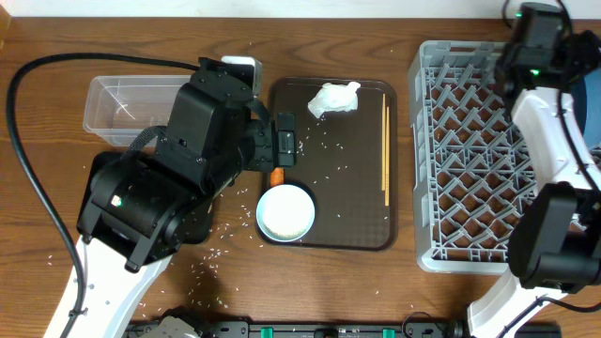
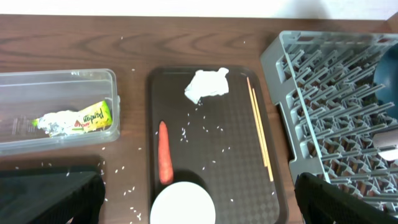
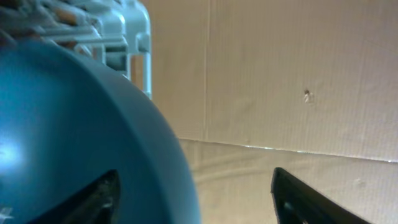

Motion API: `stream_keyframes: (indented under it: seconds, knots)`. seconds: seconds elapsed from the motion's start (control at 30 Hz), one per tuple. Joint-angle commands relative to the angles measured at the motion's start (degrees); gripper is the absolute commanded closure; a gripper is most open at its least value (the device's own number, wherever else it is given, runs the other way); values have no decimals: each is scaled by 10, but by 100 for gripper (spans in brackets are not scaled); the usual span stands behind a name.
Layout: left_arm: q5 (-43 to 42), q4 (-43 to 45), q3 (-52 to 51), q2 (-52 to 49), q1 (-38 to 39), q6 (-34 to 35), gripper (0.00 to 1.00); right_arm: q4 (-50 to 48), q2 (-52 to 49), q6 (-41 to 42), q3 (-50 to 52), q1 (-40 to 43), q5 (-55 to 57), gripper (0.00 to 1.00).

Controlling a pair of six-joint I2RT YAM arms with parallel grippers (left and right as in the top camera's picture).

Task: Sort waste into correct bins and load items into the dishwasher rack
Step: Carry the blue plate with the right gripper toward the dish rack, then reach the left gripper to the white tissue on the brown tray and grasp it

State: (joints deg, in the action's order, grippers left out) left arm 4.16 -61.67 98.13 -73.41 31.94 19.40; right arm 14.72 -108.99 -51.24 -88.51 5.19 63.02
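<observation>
My left gripper (image 2: 199, 202) is open and empty above the left side of the brown tray, over the white bowl (image 2: 183, 205) and the orange carrot (image 2: 165, 160). In the overhead view it (image 1: 286, 143) hangs beside the carrot (image 1: 277, 176) and bowl (image 1: 285, 212). The white tissue (image 1: 334, 98) and chopsticks (image 1: 385, 150) lie on the tray. The clear tub (image 2: 37, 84) holds the green-yellow wrapper (image 2: 93, 116) and foil (image 2: 53, 123). My right gripper (image 3: 196, 199) is open at the grey rack's (image 1: 470, 160) far right corner, the dark-blue dish (image 3: 74, 137) against its left finger. The black tray and a cup are partly in view.
The brown serving tray (image 1: 366, 230) lies between the tub and the rack. Loose rice (image 1: 221, 246) is scattered on the tray and on the wooden table left of it. My left arm covers the table's left middle. A cardboard wall (image 3: 298, 74) stands behind the rack.
</observation>
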Motion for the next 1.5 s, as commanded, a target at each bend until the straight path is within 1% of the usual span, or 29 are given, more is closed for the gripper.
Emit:
stream_keyframes:
  seconds: [0.0,0.13,0.17,0.3,0.37,0.5,0.57,0.6,0.7,0.8,0.87,0.9,0.97,1.07,1.2,1.27,1.33,1.4,1.43,1.47]
  knots:
    - [-6,-5,4,-3,-1,-10,2,0,-1,2,-3,-24,6,16]
    - [-6,-14,4,-3,-1,-10,2,-1,-1,21,-3,-49,6,5]
    - [-6,-16,4,-3,-2,-10,2,-1,0,30,-3,-54,6,1]
    - [-5,-14,4,-3,-2,-10,2,9,3,93,-3,-92,3,1]
    - [-6,-13,4,-3,-2,-13,2,33,7,125,-3,-116,-5,1]
    - [-5,-13,4,-1,-2,-42,2,106,12,198,-3,-172,-53,1]
    - [-5,-13,4,4,-2,-59,2,150,13,252,-3,-198,-98,1]
    - [-5,-12,4,8,-2,-62,2,175,14,288,-3,-211,-138,1]
    - [8,-11,4,24,-2,-65,2,254,23,381,-4,-240,-316,2]
    - [32,-11,4,40,-2,-65,2,296,35,473,-4,-258,-483,7]
    - [41,-11,4,46,-2,-68,2,310,39,504,-4,-263,-590,10]
    - [42,-11,4,47,-2,-77,2,315,40,518,-4,-263,-618,11]
    - [43,-14,3,44,-2,-98,2,329,42,567,-4,-261,-648,11]
    - [52,-16,3,29,-2,-102,2,347,60,588,-7,-249,-692,13]
    - [60,0,3,-9,-2,-102,2,381,121,619,-9,-227,-701,13]
    - [60,23,3,-42,-2,-122,2,397,171,644,-9,-206,-701,12]
    - [59,36,3,-71,-3,-132,2,400,208,650,-9,-190,-701,11]
    - [59,51,3,-111,-6,-132,2,401,253,650,-9,-169,-701,3]
    - [59,57,3,-130,-7,-132,2,401,274,650,-9,-160,-701,1]
    - [57,63,3,-151,-9,-132,2,402,297,655,-9,-149,-699,1]
